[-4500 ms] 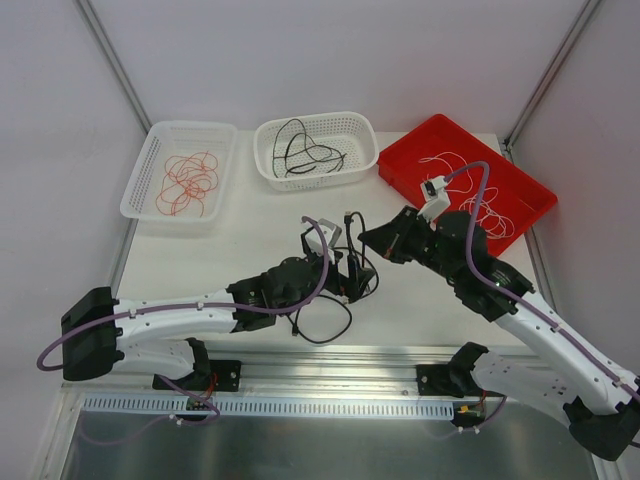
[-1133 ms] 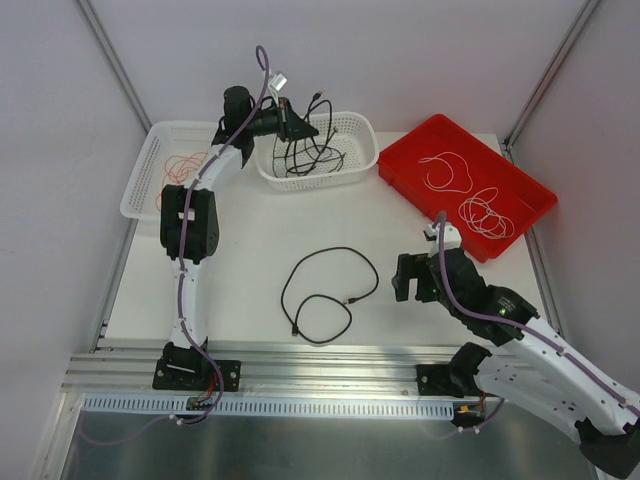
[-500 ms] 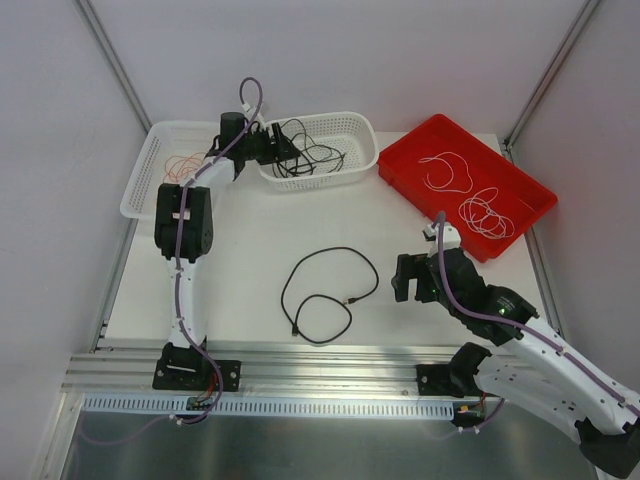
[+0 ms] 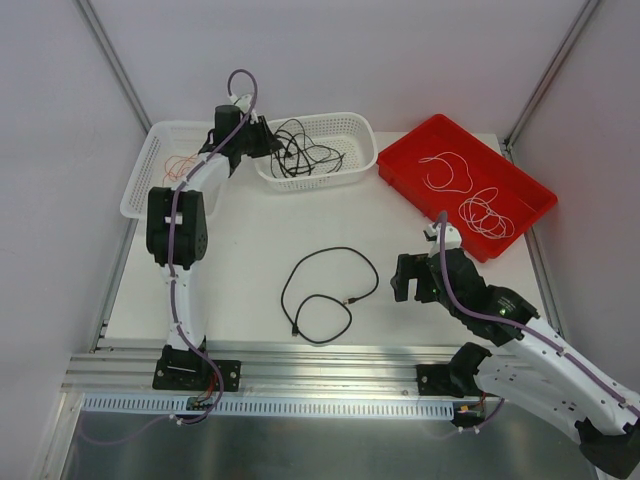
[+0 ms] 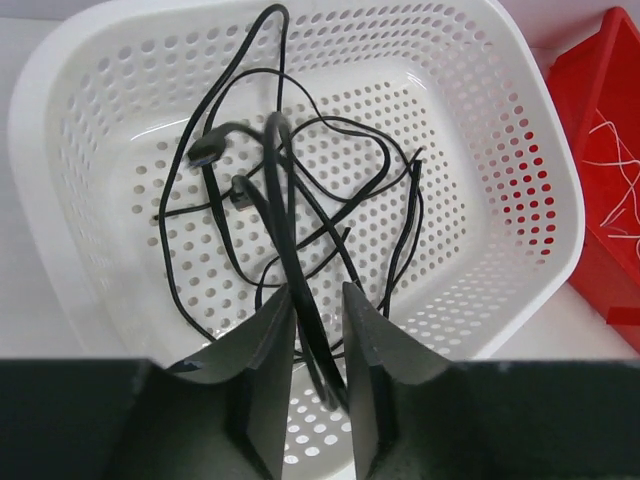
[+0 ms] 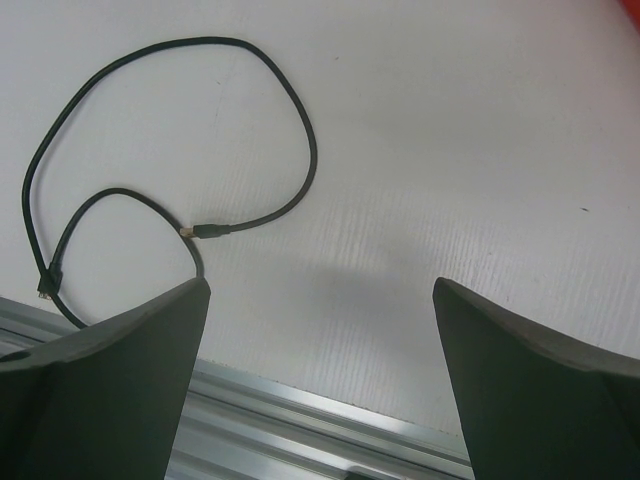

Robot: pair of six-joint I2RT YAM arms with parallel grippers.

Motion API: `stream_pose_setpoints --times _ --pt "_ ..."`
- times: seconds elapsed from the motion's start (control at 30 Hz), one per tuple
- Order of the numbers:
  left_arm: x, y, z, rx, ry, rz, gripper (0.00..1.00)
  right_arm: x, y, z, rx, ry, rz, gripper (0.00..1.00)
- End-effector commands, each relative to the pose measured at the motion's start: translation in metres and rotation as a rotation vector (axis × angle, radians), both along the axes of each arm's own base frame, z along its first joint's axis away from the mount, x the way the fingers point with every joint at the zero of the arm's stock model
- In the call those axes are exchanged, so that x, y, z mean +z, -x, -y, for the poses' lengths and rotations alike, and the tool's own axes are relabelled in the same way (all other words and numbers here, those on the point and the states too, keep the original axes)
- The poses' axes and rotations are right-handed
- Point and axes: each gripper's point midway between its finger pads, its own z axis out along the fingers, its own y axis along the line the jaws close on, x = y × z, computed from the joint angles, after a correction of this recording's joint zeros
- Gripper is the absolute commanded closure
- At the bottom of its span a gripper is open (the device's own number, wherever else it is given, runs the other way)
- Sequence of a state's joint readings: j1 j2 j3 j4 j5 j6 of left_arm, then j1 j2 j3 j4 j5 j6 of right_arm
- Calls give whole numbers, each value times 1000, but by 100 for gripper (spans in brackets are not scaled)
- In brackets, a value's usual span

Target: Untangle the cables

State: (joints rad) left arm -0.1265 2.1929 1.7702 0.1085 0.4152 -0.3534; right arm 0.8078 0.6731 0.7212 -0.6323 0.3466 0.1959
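Observation:
Several black cables [image 4: 305, 152] lie in a heap in the white perforated basket [image 4: 318, 181] at the back middle. My left gripper [image 4: 268, 140] hovers at that basket's left rim. In the left wrist view its jaws [image 5: 318, 288] stand a narrow gap apart, and one black cable [image 5: 283, 180] runs loosely through the gap, down into the basket [image 5: 520, 180]. Another black cable [image 4: 335, 249] lies looped on the table. My right gripper [image 4: 405, 278] is wide open just right of that loop, with nothing between its fingers [image 6: 320, 285]; the cable [image 6: 312, 150] lies ahead of it.
A red tray [image 4: 400, 165] at the back right holds white cables [image 4: 445, 172]. A second white basket [image 4: 140, 195] at the back left holds red-orange cables [image 4: 180, 168]. An aluminium rail runs along the table's near edge.
My left gripper has drawn back leftward and down from above the basket to its left rim; the black cable it held up now lies in the basket. The right arm has moved down and its gripper has opened wide.

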Motion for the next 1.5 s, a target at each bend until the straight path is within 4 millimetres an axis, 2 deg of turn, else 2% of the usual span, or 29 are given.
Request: stream_pose_setpoints --times 0.0,0.07,0.1,0.2,0.3,0.4,0.43,0.5,0.6,0.63,0.67,0.77,0.87,0.9,0.97,1.0,1.03,1.07,1.1,1.13,1.17,1.23,1.27,1.3,1.33,1.37,1.4,1.47 --pt "29 2 17 -20 12 42 77 5 0 -5 5 -40 13 1" --pt "30 2 27 -40 36 35 85 6 0 -5 3 -44 11 1" --pt "23 2 31 -39 53 10 91 6 0 -5 3 -44 13 1" --pt "16 0 41 -52 85 -18 99 5 1 -5 4 -45 11 1" --pt "7 2 51 -84 97 -39 100 5 1 -4 4 -46 10 1" --pt "1 0 48 -78 67 -45 99 5 2 -3 0 -44 12 1" --pt "-4 -1 42 -52 37 -51 93 4 2 -2 -2 -41 11 1" --pt "-9 -7 19 60 -48 -46 79 3 2 -1 -4 -39 11 1" --pt "-6 -12 -4 147 -120 -22 62 2 2 0 -7 -38 10 1" --pt "-5 -13 -5 151 -134 -15 57 2 3 -1 -7 -38 9 1" --pt "-1 -14 -8 156 -146 -2 47 2 3 0 -6 -37 9 1" --pt "14 -13 -9 151 -168 37 31 2 2 0 -9 -38 10 1" --pt "37 -10 -10 154 -189 85 19 3 3 -1 -4 -42 9 1" --pt "52 -7 -9 151 -201 116 12 3 3 -1 -7 -43 9 1" --pt "67 -3 -7 163 -223 149 7 3 3 -1 -5 -45 8 1" --pt "83 2 -8 167 -238 182 2 4 3 -1 -4 -45 9 1" --pt "90 5 -7 169 -248 197 1 5 4 -1 -3 -48 11 1" --pt "93 12 -3 176 -277 195 1 5 4 0 -6 -46 11 1" --pt "108 19 -2 173 -300 227 1 5 4 0 -6 -47 12 1" --pt "112 26 1 165 -312 235 1 5 4 0 -8 -45 12 1" --pt "129 33 -3 199 -329 262 1 4 4 0 -9 -44 10 1" --pt "125 51 9 172 -353 252 1 1 4 0 -6 -36 -2 1" --pt "140 61 8 183 -350 270 1 0 4 -1 -3 -36 -6 1" --pt "129 75 19 155 -361 244 1 -2 5 -3 1 -38 -15 1" --pt "123 86 21 144 -374 221 1 -2 6 -5 10 -44 -24 2" --pt "133 100 24 141 -370 230 1 -2 6 -7 14 -50 -25 2" --pt "114 117 34 112 -387 189 1 -3 6 -9 15 -58 -30 3" --pt "108 146 37 114 -363 128 1 -4 6 -13 29 -65 -38 3"
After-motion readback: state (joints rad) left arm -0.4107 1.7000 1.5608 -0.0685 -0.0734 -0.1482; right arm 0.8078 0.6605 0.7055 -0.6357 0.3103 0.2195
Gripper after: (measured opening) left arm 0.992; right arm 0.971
